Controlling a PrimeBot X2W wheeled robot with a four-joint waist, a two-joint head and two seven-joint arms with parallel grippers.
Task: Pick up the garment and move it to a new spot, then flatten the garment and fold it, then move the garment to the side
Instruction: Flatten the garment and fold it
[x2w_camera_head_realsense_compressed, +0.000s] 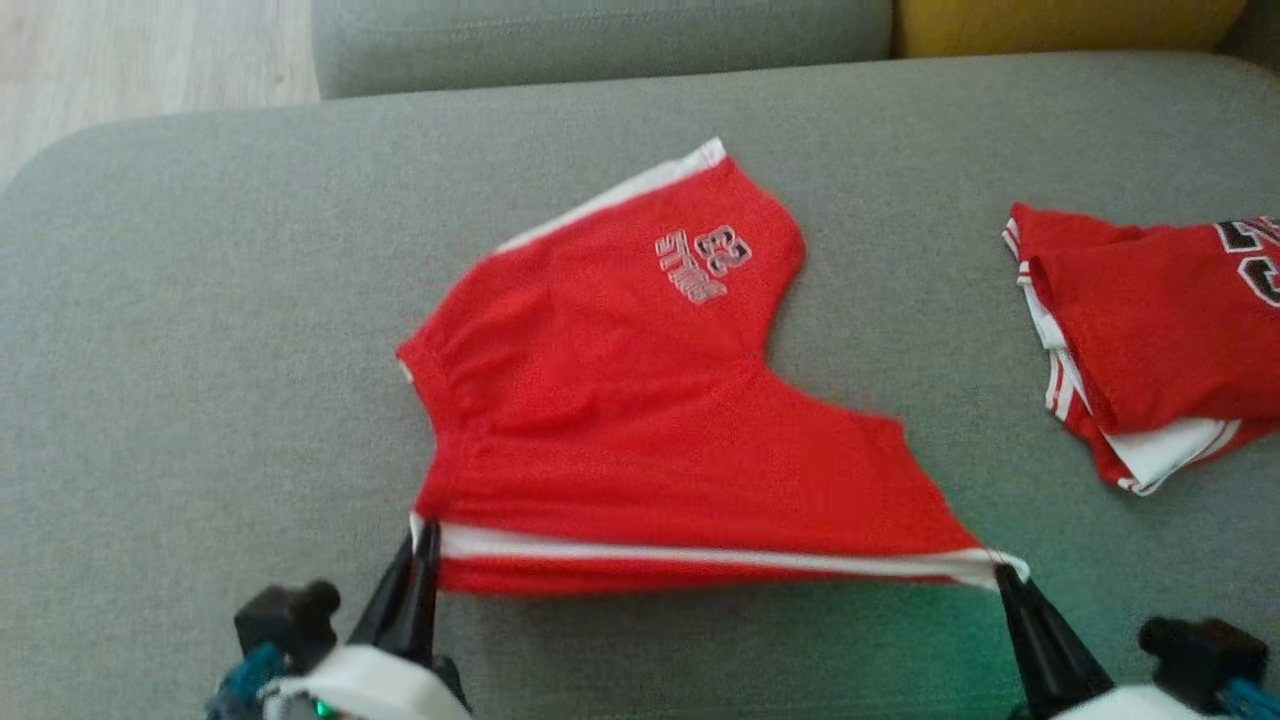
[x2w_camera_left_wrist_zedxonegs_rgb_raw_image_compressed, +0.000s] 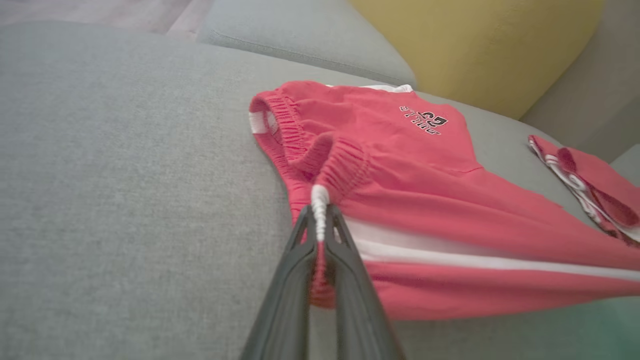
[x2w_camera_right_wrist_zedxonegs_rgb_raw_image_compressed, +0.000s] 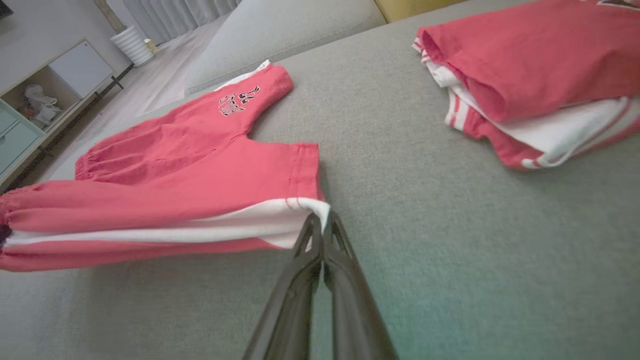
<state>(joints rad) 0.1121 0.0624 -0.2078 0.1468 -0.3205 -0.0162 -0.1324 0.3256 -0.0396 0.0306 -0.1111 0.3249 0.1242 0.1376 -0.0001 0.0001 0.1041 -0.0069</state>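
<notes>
The garment (x2w_camera_head_realsense_compressed: 640, 420) is a pair of red shorts with white side stripes and a printed number, spread over a grey sofa seat (x2w_camera_head_realsense_compressed: 200, 350). Its near edge is lifted and pulled taut between both grippers. My left gripper (x2w_camera_head_realsense_compressed: 428, 535) is shut on the waistband corner, seen close up in the left wrist view as gripper (x2w_camera_left_wrist_zedxonegs_rgb_raw_image_compressed: 320, 225) pinching the white stripe of the shorts (x2w_camera_left_wrist_zedxonegs_rgb_raw_image_compressed: 425, 200). My right gripper (x2w_camera_head_realsense_compressed: 1000, 572) is shut on the hem corner of the near leg; in the right wrist view the gripper (x2w_camera_right_wrist_zedxonegs_rgb_raw_image_compressed: 320, 225) pinches the white edge of the shorts (x2w_camera_right_wrist_zedxonegs_rgb_raw_image_compressed: 190, 175).
A folded red and white jersey (x2w_camera_head_realsense_compressed: 1150, 340) lies on the seat to the right, also the jersey (x2w_camera_right_wrist_zedxonegs_rgb_raw_image_compressed: 525, 85). A grey back cushion (x2w_camera_head_realsense_compressed: 600, 40) and a yellow cushion (x2w_camera_head_realsense_compressed: 1060, 25) stand behind. Wooden floor (x2w_camera_head_realsense_compressed: 130, 60) shows beyond the seat's far left.
</notes>
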